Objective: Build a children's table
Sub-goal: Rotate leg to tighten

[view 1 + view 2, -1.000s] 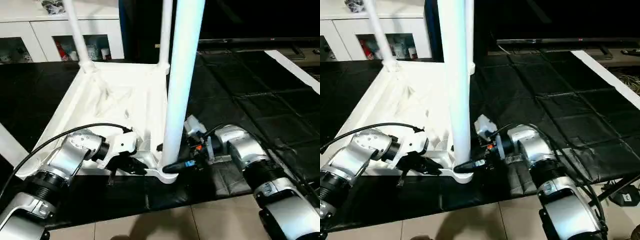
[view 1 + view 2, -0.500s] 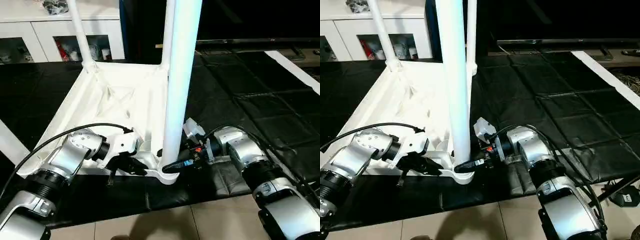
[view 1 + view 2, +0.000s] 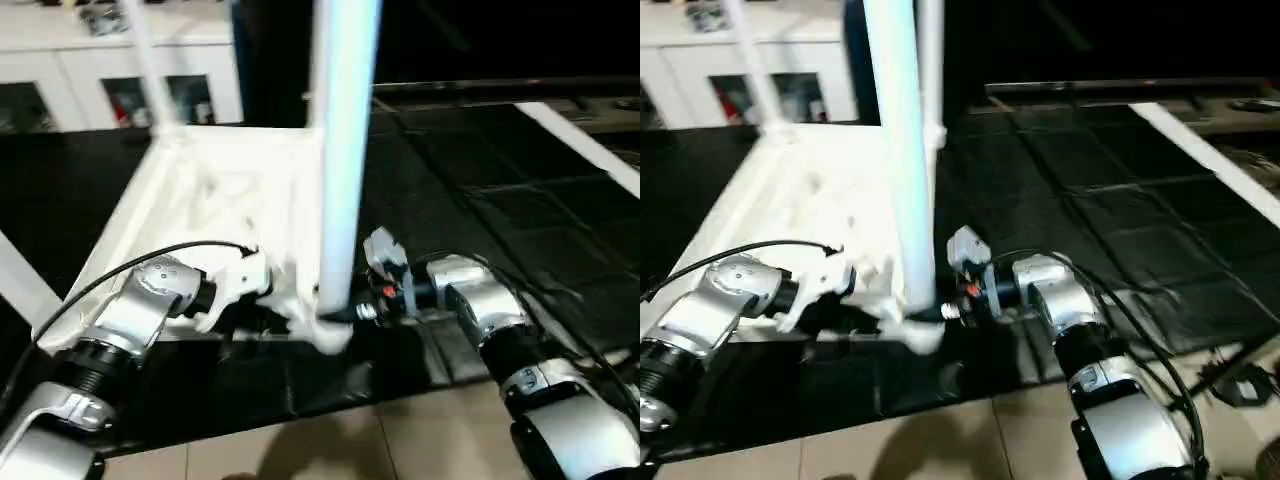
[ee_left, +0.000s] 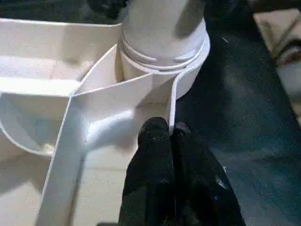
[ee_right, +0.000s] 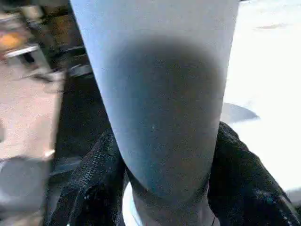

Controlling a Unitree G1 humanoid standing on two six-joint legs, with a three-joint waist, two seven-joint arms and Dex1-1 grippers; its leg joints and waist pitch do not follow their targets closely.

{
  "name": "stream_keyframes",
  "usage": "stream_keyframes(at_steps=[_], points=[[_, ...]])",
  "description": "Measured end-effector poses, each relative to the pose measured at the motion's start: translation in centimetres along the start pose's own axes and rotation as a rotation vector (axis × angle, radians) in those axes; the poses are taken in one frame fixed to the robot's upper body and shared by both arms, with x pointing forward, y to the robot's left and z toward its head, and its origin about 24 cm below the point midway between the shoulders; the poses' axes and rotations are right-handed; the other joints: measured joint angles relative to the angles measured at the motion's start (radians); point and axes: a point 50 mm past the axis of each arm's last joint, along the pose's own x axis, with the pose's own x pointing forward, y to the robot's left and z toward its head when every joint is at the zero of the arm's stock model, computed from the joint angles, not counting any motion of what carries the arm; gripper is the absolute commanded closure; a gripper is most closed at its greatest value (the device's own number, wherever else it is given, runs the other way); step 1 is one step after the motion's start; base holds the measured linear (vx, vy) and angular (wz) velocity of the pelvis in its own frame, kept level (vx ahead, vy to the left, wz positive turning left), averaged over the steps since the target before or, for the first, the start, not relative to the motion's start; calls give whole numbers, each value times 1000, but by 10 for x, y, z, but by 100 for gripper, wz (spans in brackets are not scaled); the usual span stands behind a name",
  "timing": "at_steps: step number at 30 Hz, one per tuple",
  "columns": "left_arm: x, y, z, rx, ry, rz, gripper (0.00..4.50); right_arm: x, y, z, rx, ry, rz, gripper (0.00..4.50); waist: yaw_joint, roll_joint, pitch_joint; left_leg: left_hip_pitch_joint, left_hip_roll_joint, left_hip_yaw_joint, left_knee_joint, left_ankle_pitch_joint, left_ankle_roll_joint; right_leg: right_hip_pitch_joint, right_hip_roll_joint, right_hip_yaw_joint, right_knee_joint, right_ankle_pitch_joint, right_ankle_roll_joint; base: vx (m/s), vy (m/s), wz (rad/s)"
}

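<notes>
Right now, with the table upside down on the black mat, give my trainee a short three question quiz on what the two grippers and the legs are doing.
1. True or false: the right gripper has its fingers on either side of the near right leg.
2. What does the left gripper press against: A, a rib of the tabletop beside the corner socket; B, the cabinet; C, the black mat?
3. How many legs stand upright in the tabletop?

Key: 1 true. 2 A. 3 four: two at the near corners and two at the far corners.
</notes>
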Motion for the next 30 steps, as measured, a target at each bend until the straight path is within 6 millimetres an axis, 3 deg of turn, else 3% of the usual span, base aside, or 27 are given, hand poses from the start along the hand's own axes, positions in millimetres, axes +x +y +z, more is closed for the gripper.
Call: stream_keyframes(at_steps=[2,7,12,14,16,24,30], points=[[9,5,4,-48,-28,91,450,1,-6,-2,38,-37,-150,247,-16,0,0,1,-1,0,0,0,0,0,0,0,-1,1,1,0,0,0],[38,12,18,-201,-104,279,450,6,-21,1,107,-77,-486,249,-32,1,0,2,-2,-1,1,0,0,0,0,0,-1,1,1,0,0,0],[51,16,29,-247,-114,369,450,17,-30,10,123,-63,-655,249,-44,3,-1,1,-3,-1,0,0,0,-1,0,-1,-2,2,1,0,0,0],[51,16,30,-243,-111,373,450,18,-30,10,113,-61,-665,249,-44,3,-2,0,-3,-1,-1,0,0,-1,1,-1,-2,2,0,0,0,0],[51,16,31,-233,-105,371,450,19,-30,11,106,-65,-665,182,-44,4,-2,0,-3,-1,-2,0,0,-1,1,-1,-3,4,-3,0,0,0],[49,16,32,-206,-97,354,450,21,-27,9,99,-69,-637,134,-45,3,-2,-3,-2,-1,-7,0,0,-2,1,-1,-10,5,-4,0,0,0],[39,18,28,-166,-94,324,450,13,-23,5,52,-49,-529,69,-40,4,-2,-3,-1,-1,-10,0,0,-2,1,-2,-12,5,-4,0,0,0]])
